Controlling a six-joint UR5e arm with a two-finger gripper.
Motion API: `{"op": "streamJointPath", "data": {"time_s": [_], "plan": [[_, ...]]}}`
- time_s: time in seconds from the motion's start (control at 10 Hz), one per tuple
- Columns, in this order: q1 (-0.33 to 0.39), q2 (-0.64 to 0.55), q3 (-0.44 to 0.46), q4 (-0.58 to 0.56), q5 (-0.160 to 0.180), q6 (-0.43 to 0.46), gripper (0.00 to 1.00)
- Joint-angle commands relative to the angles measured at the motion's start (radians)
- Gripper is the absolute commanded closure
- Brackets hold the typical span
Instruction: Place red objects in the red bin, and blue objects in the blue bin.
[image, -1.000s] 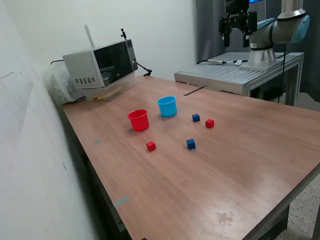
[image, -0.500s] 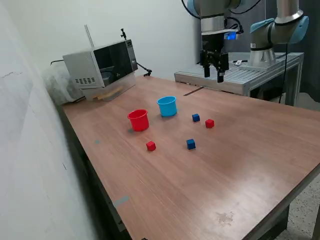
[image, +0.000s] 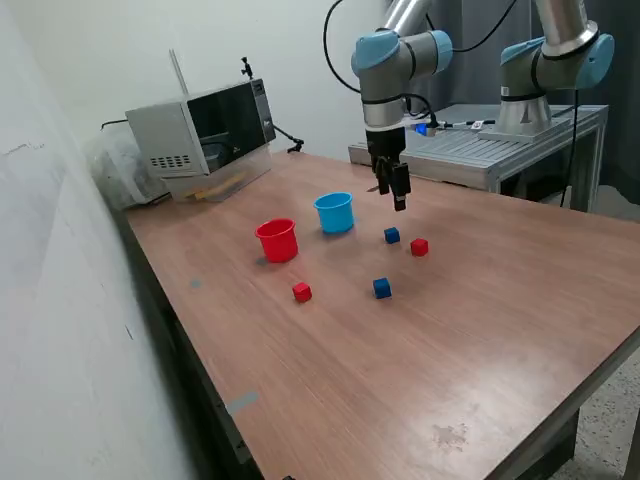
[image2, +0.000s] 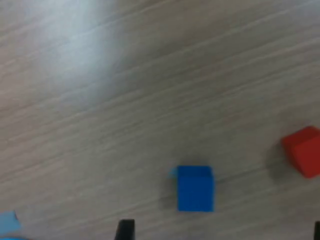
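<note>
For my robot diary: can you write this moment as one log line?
tool above blue cube | empty | all four cubes on table | cups empty

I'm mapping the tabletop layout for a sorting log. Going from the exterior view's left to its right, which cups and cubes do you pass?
Red cup → red cube → blue cup → near blue cube → far blue cube → second red cube.

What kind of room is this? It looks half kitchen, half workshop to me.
Most likely a robotics lab or test bench rather than a kitchen. A robot arm stands on a metal stand beside a bare wooden table, and the microwave sits among little sorting props: cups and coloured cubes.
</note>
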Motion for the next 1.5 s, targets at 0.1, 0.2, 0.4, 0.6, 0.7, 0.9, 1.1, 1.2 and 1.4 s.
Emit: {"op": "streamJointPath", "data": {"time_s": [0.1, 0.2, 0.4, 0.6, 0.7, 0.9, 1.1, 1.2, 1.4], "plan": [[-0.014, 0.063, 0.001, -0.04, -0.021, 0.0, 0.0], [-0.014, 0.074, 0.001, -0.046, -0.024, 0.0, 0.0], [-0.014, 0.077, 0.001, -0.068, -0.024, -0.003, 0.0], [-0.014, 0.079, 0.003, -0.085, -0.023, -0.011, 0.0], [-0.014, 0.089, 0.003, -0.088, -0.024, -0.025, 0.0], [-0.014, 0.097, 0.004, -0.096, -0.023, -0.048, 0.0], [-0.014, 0.1, 0.004, -0.096, -0.023, -0.06, 0.0], [-0.014, 0.112, 0.003, -0.096, -0.021, -0.074, 0.0], [-0.019, 0.114, 0.01, -0.122, -0.014, -0.074, 1.0]]}}
